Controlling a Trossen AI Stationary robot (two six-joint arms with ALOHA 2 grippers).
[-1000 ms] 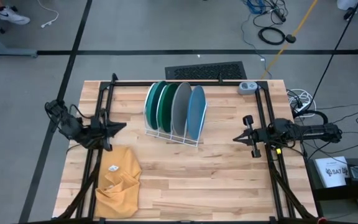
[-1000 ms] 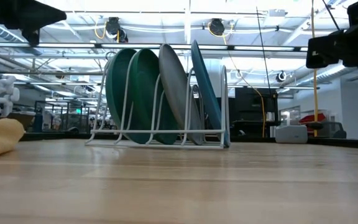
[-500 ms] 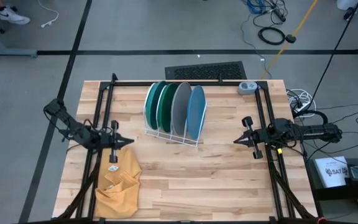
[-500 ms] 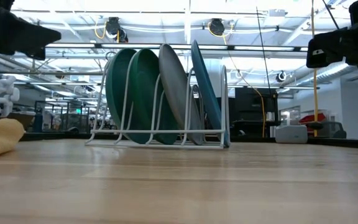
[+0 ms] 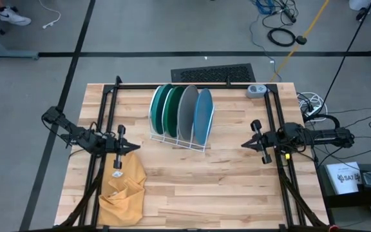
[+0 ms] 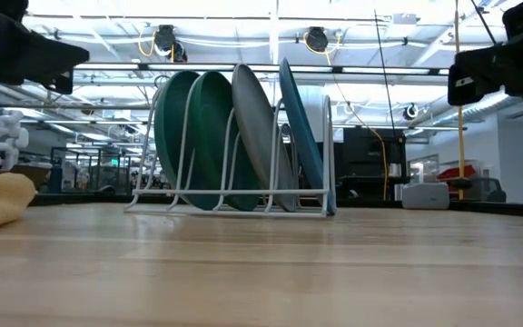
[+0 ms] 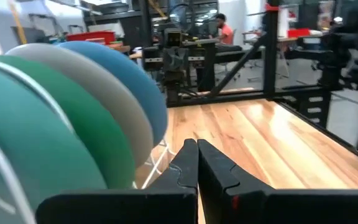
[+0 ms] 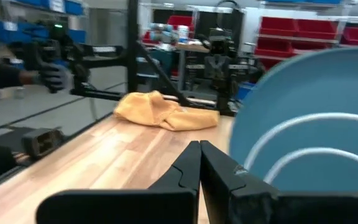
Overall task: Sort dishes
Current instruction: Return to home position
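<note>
"High view, where are the dishes?"

"All four stand on edge in the white wire rack (image 5: 185,143), at the far middle of the surface (image 5: 237,187). From the left arm's side: teal plate (image 5: 155,106), dark green plate (image 5: 171,111), grey plate (image 5: 187,113), light blue plate (image 5: 203,116). They sit close together, side by side."

"Upright?"

"Tilted. Low view has the tops leaning toward the left arm's side, with rack wires between the plates."

"Left end effector (image 5: 134,147)?"

"It's left of the rack and well apart from it, hovering over the far edge of the mustard cloth (image 5: 124,187). The left wrist view shows the fingers clenched together, nothing between them. It points toward the rack, with the teal plate nearest."

"Right end effector (image 5: 243,144)?"

"It's right of the rack, apart from it, above bare wood, tip aimed at the rack. The right wrist view shows the fingers pressed together and empty. The light blue plate fills the near side of that view, with the cloth far across the surface."

"Cloth touching the rack?"

"No. It's crumpled at the near left, well apart from the rack."
</note>
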